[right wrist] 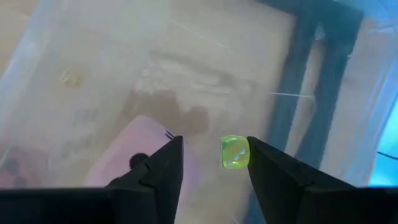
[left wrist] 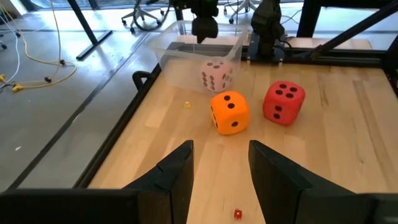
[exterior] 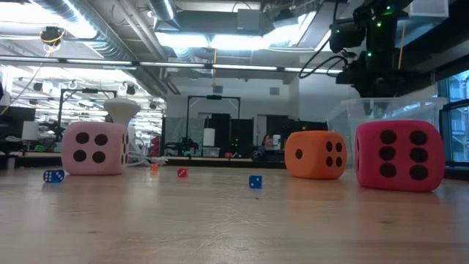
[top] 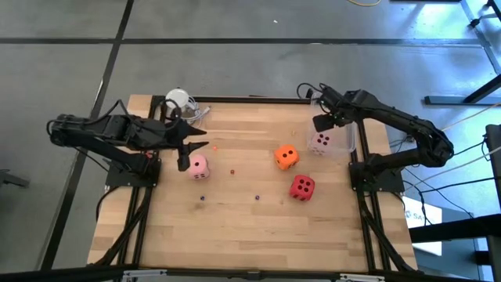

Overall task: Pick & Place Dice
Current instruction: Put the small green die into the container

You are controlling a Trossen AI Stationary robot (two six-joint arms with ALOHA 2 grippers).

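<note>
A pale pink die (top: 198, 166) rests on the table's left half, with my left gripper (top: 185, 157) open above and beside it. That gripper (left wrist: 221, 149) has nothing between its fingers. An orange die (top: 286, 157) and a red die (top: 302, 187) sit right of centre. Another pink die (top: 322, 141) lies inside a clear bin (top: 344, 145) at the far right. My right gripper (top: 321, 123) hangs open over the bin, pointing down. A small yellow-green die (right wrist: 234, 152), narrower than the gap, shows in that gripper's (right wrist: 214, 146) gap close to one finger, beside the pink die (right wrist: 118, 168).
Small dice lie scattered on the wood: blue ones (exterior: 53, 176) (exterior: 255, 181), a red one (exterior: 182, 173) and an orange one (exterior: 154, 167). A white funnel-like object (top: 178, 100) stands at the far left corner. The table's near half is bare wood (top: 250, 235).
</note>
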